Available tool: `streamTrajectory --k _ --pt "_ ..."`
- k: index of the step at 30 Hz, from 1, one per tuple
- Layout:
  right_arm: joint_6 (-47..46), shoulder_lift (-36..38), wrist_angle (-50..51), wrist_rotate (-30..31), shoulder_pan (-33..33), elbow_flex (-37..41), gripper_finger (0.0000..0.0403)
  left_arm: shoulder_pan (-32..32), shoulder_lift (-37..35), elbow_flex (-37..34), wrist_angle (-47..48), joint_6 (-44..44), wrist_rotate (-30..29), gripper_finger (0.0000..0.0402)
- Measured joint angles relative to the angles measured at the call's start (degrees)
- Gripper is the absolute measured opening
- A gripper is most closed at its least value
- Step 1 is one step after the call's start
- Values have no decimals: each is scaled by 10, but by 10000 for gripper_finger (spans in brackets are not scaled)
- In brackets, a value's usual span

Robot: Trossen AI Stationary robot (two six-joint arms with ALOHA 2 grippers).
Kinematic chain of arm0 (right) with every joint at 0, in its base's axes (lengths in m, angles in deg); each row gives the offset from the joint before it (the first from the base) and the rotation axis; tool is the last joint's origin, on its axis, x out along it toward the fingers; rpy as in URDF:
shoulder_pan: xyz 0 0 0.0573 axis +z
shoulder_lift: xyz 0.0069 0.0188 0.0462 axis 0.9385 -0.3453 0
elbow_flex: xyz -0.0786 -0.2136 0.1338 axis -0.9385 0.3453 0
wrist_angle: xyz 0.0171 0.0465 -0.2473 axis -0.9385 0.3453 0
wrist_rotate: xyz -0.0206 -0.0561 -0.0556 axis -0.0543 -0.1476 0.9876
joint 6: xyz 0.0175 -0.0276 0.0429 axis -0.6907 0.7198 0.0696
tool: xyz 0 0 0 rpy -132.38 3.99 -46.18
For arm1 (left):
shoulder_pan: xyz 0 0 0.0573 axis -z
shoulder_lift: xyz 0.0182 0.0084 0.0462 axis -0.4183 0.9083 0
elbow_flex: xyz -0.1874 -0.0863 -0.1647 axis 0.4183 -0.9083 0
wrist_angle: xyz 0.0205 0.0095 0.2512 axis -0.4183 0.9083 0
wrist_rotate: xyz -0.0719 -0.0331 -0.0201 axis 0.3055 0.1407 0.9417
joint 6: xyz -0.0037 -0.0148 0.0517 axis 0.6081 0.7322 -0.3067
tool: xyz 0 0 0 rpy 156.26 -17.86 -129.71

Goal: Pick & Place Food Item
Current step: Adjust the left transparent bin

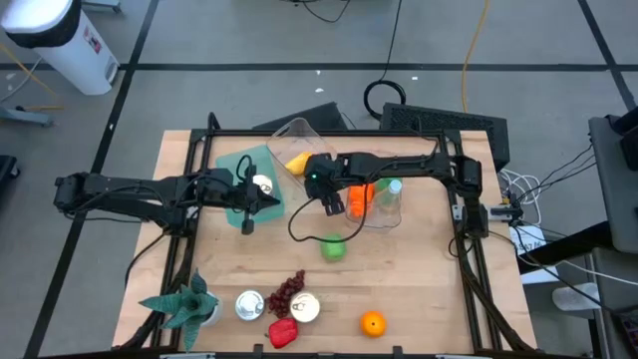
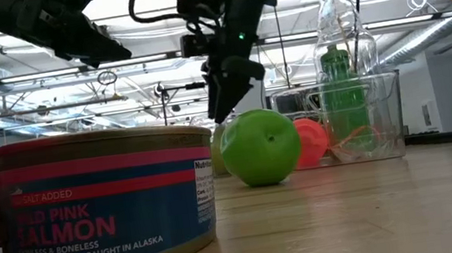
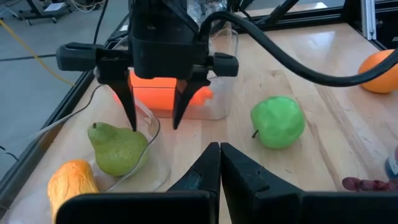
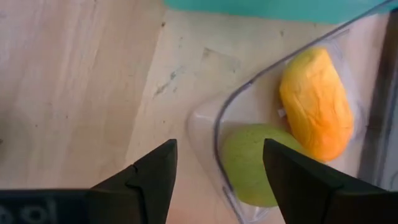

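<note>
Two arms reach in over the table [image 1: 419, 299], meeting near the upper middle of the overhead frame. The right gripper [image 1: 332, 204] hangs with its jaws spread and nothing between them, right at the rim of a clear tub [image 1: 299, 135]. Inside that tub lie a green pear [image 4: 252, 165] and a yellow fruit [image 4: 316, 102], side by side and touching; the pear sits just past the gripper's fingertips [image 4: 163, 155]. The left gripper [image 1: 245, 225] waits left of centre, over a teal board [image 1: 231, 165], its jaws pressed together on nothing. A green apple [image 1: 333, 248] rests on the bare wood just below the right gripper. To the right, a second clear tub [image 2: 388, 112] holds an orange piece [image 3: 163, 90] and a bottle [image 2: 342, 57]. Along the bottom edge stand a can [image 2: 104, 206], grapes [image 1: 289, 289], an orange [image 1: 373, 323] and a small plant [image 1: 184, 304].
</note>
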Motion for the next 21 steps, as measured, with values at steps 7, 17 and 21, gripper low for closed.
streamTrajectory --k 7,17,21 --pt "-25 0 -2 -2 0 4 181 0 0 0 -1 1 0 21" --pt "-82 0 -21 -3 4 4 71 0 0 0 -1 6 0 21" --pt "-83 0 -22 -16 4 4 53 0 0 0 -1 6 0 21"
